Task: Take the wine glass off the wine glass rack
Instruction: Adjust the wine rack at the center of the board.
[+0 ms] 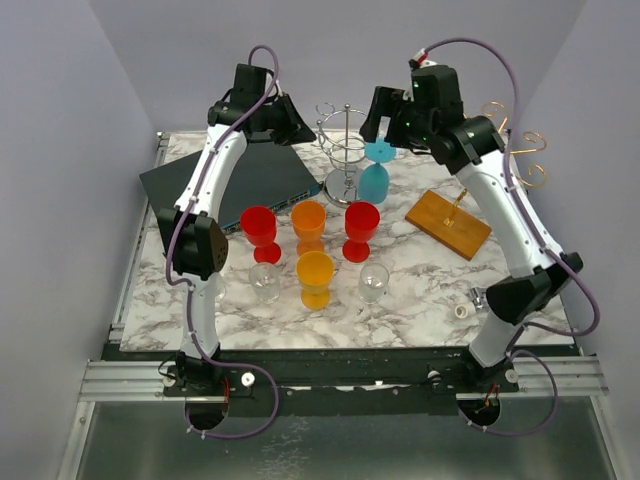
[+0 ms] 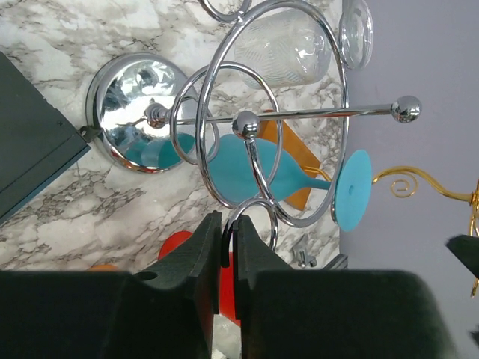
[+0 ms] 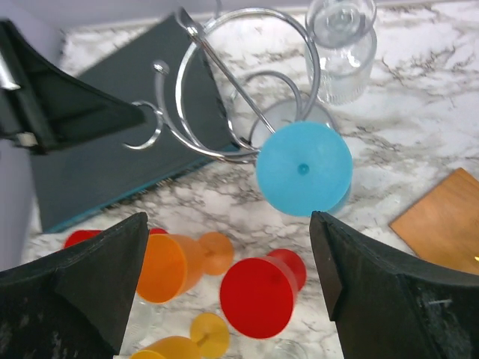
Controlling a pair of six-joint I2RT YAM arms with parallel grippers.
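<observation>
The chrome wine glass rack point(image 1: 345, 140) stands at the back middle of the marble table. A blue wine glass point(image 1: 376, 176) hangs upside down from it, its round foot point(image 3: 303, 168) uppermost. In the left wrist view the blue wine glass point(image 2: 247, 168) hangs behind the rack's rings point(image 2: 273, 112). My left gripper point(image 2: 228, 224) is nearly shut at an upper chrome ring of the rack. My right gripper point(image 3: 228, 224) is open, just above and in front of the blue foot without touching it. A clear glass point(image 3: 340, 52) hangs on the rack's far side.
Red point(image 1: 258, 226), orange point(image 1: 308, 222), red point(image 1: 361, 226) and yellow point(image 1: 315, 274) goblets stand in front of the rack with two small clear glasses point(image 1: 373, 282). A dark flat box point(image 1: 240, 180) lies at left. A wooden base with a gold stand point(image 1: 448, 222) sits at right.
</observation>
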